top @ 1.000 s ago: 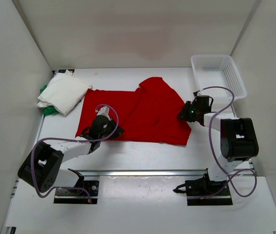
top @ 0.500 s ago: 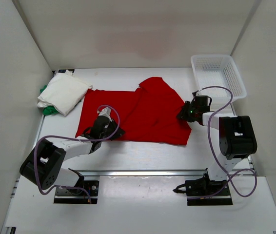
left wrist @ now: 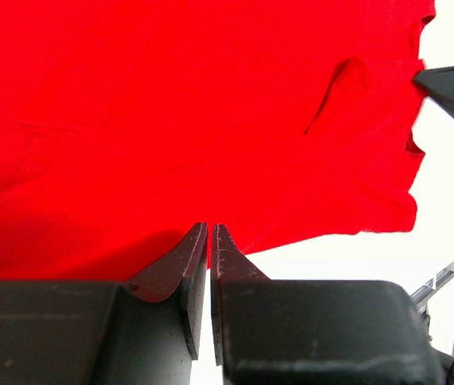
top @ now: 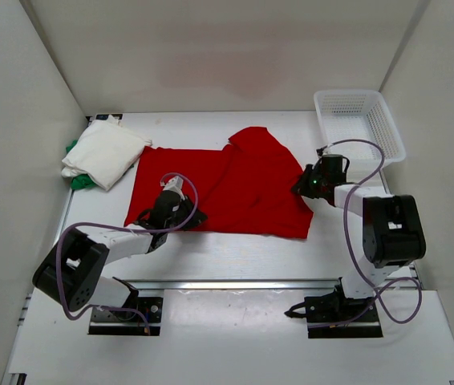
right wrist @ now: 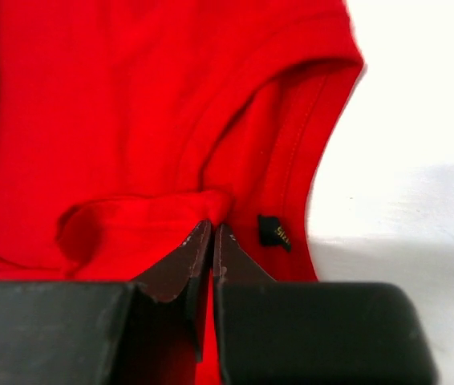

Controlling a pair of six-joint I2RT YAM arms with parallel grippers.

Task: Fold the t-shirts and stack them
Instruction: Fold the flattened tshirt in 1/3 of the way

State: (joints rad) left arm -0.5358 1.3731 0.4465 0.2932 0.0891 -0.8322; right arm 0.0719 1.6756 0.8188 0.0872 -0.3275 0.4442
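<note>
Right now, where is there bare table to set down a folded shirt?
Bare: the far strip between red shirt and back wall, from white shirt to basket; the near strip between red shirt and metal rail, right of the left arm. Crowded: the far left corner, white shirt over green shirt; the right pincer beside the basket.

Bright even light, soft shadows; red t-shirt (left wrist: pixel 171 104) oversaturated in wrist views.
</note>
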